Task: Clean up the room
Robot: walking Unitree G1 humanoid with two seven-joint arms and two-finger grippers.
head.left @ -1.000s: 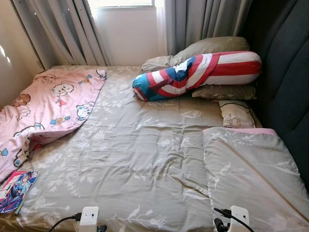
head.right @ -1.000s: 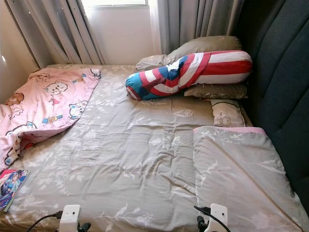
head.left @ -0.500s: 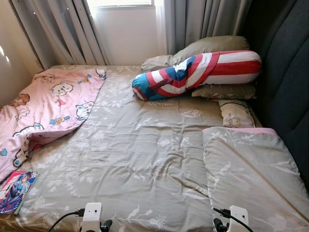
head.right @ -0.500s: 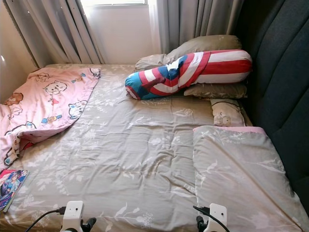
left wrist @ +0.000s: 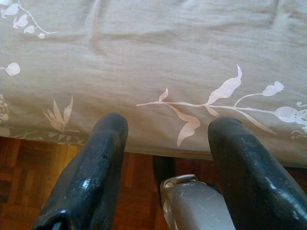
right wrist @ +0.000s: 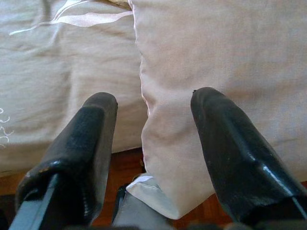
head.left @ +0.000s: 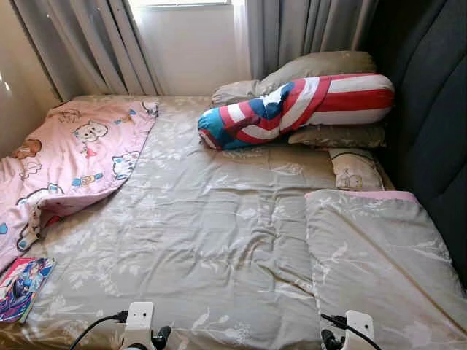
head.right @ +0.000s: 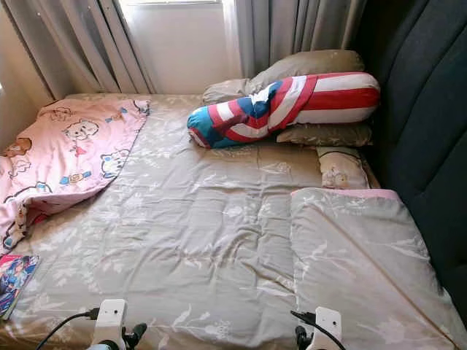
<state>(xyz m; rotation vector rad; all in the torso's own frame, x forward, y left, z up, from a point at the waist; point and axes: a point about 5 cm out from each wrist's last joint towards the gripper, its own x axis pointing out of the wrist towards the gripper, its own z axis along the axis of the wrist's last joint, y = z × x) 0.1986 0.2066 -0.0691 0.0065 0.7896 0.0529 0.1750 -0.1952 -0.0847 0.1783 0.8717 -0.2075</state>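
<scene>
Both tools hang low at the near edge of the bed (head.left: 219, 240), and each stands wide with nothing between its fingers. In the left wrist view the left tool (left wrist: 168, 143) spreads its two black fingers (left wrist: 93, 167) over the hanging edge of the grey-brown leaf-printed bedspread (left wrist: 153, 57), with wooden parquet floor (left wrist: 29, 182) showing below. In the right wrist view the right tool (right wrist: 153, 124) points at a fold where a paler piece of cloth (right wrist: 216, 62) overlaps the bedspread; its corner hangs down between the fingers without being gripped.

From the head camera, the white wrist housings of the left arm (head.left: 137, 324) and the right arm (head.left: 357, 328) sit just short of the mattress. A folded grey blanket (head.left: 376, 255) with the same leaf print lies at the near right of the bed, a pink edge showing along its far side. Beyond it lies a small cream pillow (head.left: 355, 169) with a cartoon print. At the head end a long bolster (head.left: 299, 109) in red, white and blue stripes rests on two grey pillows (head.left: 321, 69), beside the dark padded headboard (head.left: 430, 117). A pink blanket (head.left: 66, 160) printed with cartoon animals is crumpled over the far left part of the bed and spills off its left side. A colourful book (head.left: 23, 286) lies on the near left corner of the bed, just beside the blanket's lower end. Grey curtains (head.left: 95, 44) hang at the window behind.
</scene>
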